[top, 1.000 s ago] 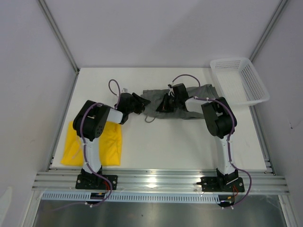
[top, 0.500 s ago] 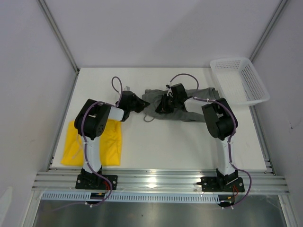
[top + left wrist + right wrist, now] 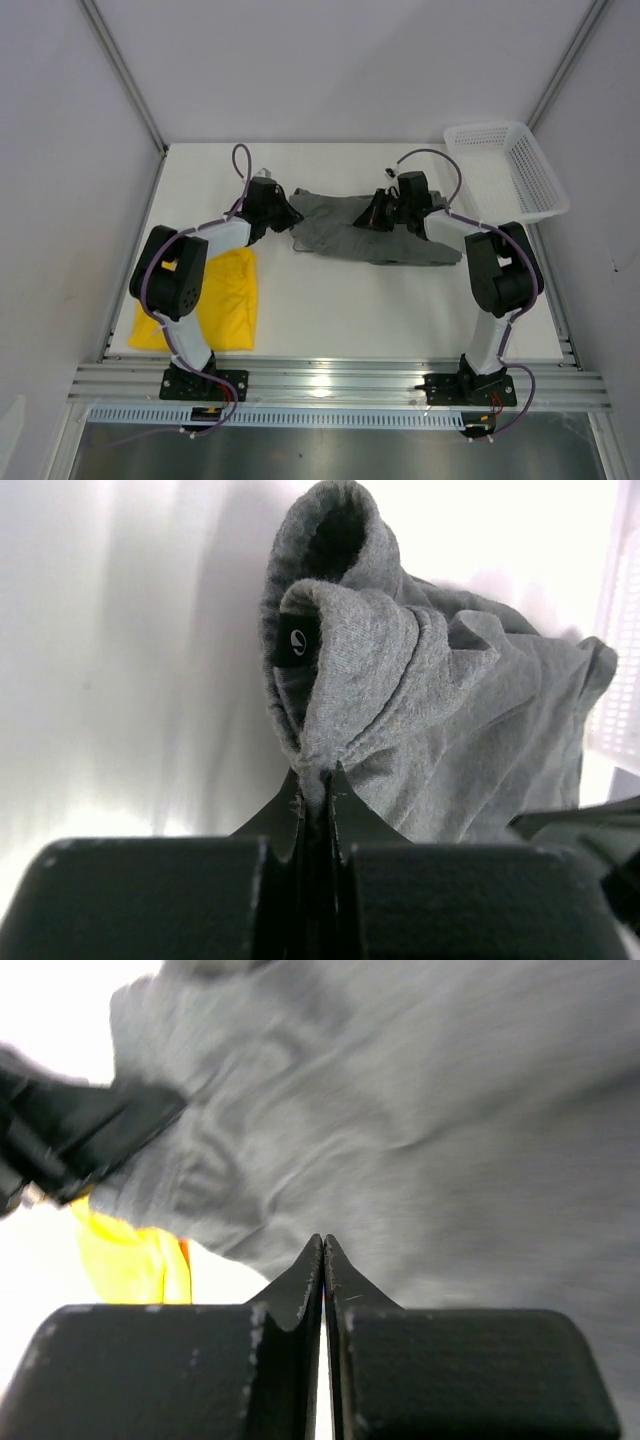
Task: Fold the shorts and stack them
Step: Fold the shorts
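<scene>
The grey-green shorts (image 3: 370, 236) lie spread across the back middle of the table. My left gripper (image 3: 289, 212) is at their left edge; in the left wrist view the gripper (image 3: 318, 776) is shut on a bunched fold of the grey shorts (image 3: 430, 710), just below a small dark logo tag (image 3: 298, 640). My right gripper (image 3: 373, 216) sits over the shorts' upper middle. Its jaws (image 3: 323, 1242) are shut tip to tip above the grey cloth (image 3: 420, 1110), with no cloth showing between them. The yellow shorts (image 3: 226, 300) lie folded at the front left.
A white mesh basket (image 3: 506, 166) stands at the back right corner. The left arm's dark body (image 3: 80, 1130) shows at the left of the right wrist view, with a strip of the yellow shorts (image 3: 130, 1256) below it.
My left gripper has shut on the left edge of the grey shorts. The right gripper has moved right. The grey shorts now lie spread wider between them.
</scene>
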Robot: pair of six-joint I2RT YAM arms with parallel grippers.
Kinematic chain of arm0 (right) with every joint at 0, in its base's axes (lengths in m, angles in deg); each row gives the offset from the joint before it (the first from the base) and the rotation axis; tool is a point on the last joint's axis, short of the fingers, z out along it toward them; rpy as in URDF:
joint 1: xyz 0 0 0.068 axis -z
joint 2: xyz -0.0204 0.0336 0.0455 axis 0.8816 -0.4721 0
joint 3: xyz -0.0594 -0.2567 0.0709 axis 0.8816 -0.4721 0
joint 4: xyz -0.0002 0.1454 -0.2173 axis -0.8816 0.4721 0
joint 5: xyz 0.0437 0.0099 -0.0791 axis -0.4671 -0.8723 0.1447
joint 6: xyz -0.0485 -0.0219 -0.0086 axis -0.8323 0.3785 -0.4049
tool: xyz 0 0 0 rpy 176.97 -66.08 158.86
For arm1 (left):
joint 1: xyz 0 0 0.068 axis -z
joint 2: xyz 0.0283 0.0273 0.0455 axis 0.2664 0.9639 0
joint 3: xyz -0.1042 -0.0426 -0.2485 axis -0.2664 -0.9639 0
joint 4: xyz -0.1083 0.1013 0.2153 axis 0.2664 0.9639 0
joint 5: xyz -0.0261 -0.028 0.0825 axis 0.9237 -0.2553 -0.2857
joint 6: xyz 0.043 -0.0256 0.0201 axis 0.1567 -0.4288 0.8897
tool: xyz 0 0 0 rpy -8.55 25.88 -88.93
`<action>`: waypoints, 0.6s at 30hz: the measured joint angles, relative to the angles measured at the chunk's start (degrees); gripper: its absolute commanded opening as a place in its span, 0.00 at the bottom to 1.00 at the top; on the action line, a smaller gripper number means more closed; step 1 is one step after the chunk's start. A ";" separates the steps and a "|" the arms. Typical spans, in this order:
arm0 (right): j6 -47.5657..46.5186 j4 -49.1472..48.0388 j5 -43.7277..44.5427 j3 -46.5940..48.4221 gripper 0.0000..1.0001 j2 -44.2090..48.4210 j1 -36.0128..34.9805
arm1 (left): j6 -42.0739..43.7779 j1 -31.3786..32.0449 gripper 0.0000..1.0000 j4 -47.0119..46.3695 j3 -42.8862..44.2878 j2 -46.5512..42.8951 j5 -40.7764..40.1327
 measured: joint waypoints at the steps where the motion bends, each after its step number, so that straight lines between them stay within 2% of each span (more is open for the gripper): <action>1: 0.61 -1.18 0.04 -0.63 0.00 0.17 0.83 | 0.94 0.00 0.00 1.62 0.42 -0.72 -0.61; 8: 3.28 -5.27 4.85 -3.23 0.00 -1.36 0.55 | 6.12 0.00 0.00 12.11 1.95 -6.25 -4.90; 13: 4.61 -4.46 11.47 -2.47 0.00 -6.75 -5.11 | 10.43 0.00 0.00 18.01 3.19 -10.67 -8.04; 18: 8.17 -6.38 17.07 -2.27 0.00 -7.19 -10.84 | 16.00 0.20 0.00 22.36 3.65 -15.67 -11.21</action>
